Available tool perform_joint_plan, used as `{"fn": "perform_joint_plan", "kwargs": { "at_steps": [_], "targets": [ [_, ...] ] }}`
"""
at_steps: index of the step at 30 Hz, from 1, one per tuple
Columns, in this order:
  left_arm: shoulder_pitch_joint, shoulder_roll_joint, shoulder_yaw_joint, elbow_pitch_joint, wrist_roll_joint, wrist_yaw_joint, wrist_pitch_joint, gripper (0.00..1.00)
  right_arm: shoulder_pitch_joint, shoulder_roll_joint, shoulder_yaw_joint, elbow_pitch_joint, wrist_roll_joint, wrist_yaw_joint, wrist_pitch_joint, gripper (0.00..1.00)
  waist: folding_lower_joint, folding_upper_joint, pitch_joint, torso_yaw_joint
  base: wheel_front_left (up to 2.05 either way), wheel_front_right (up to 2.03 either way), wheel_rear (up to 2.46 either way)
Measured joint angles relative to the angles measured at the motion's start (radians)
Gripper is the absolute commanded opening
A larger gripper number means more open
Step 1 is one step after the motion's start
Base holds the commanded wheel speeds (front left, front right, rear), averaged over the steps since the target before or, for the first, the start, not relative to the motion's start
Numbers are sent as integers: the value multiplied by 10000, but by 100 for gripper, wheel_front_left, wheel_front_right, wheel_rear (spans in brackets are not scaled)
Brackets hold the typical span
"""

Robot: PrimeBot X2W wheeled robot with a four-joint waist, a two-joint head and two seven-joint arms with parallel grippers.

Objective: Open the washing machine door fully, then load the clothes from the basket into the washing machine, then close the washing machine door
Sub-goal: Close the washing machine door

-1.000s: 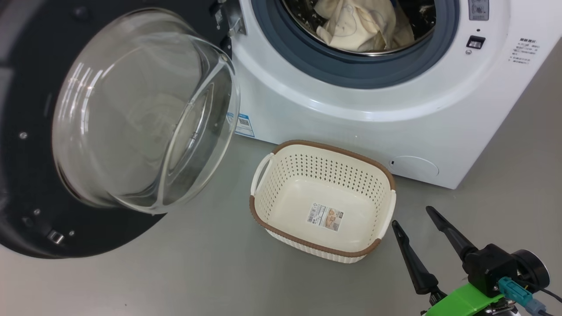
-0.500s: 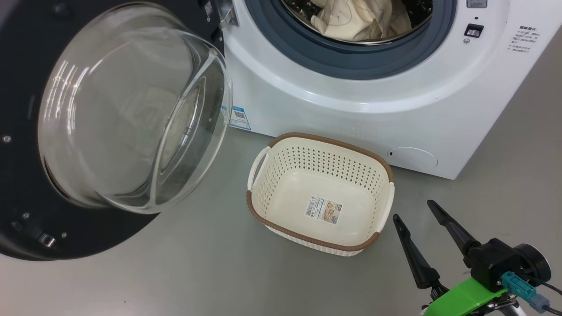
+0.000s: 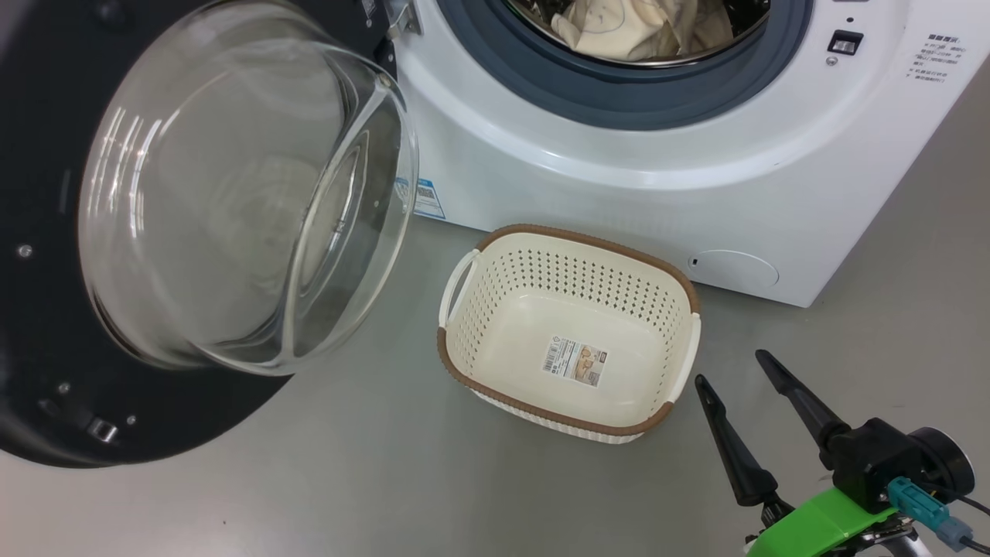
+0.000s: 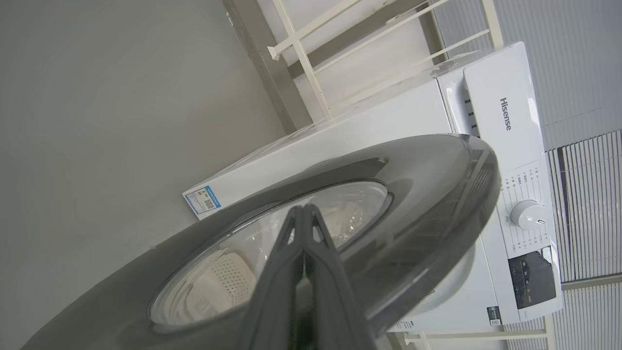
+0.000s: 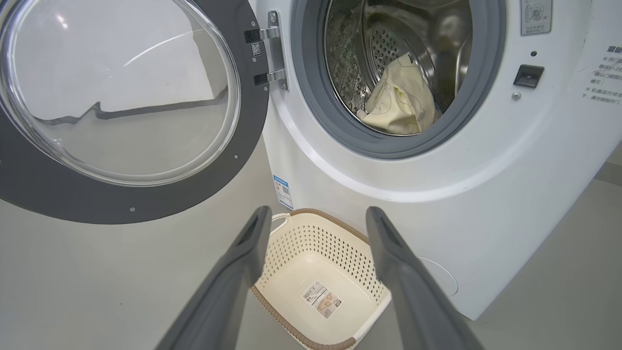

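While the washing machine door (image 3: 42,155) stands swung open at the left, its glass bowl (image 3: 232,193) bulging toward the camera, the clothes (image 3: 619,27) lie inside the drum (image 5: 388,43) of the washing machine (image 3: 619,193). Basket (image 3: 572,238) on the floor (image 3: 348,464), just in front of the washer, label sticker (image 3: 575,361) showing on its bottom. Right gripper (image 3: 730,367) near the basket's right side, apart from it, fingers spread wide. Left gripper (image 4: 303,214) pressed together, pointing at the door's outer face; contact cannot be told.
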Motion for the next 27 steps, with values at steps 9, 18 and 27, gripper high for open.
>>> {"fn": "perform_joint_plan", "kwargs": {
  "at_steps": [9,18,27],
  "targets": [
    [898,-219,140,-1323,-708,-274,690,0,-180,4,-165,-113,0,0,-25,100,0,0,112,6,0,0,0],
    [1950,-640,-75,-2836,-1220,-364,1252,0,-179,157,-284,-132,-13,0,-165,100,0,0,-125,-164,0,0,0],
    [2559,-1179,-775,-4437,-1419,-355,1655,0,-166,458,-341,-182,-58,0,-426,100,0,0,-421,-935,0,0,0]
  ]
}}
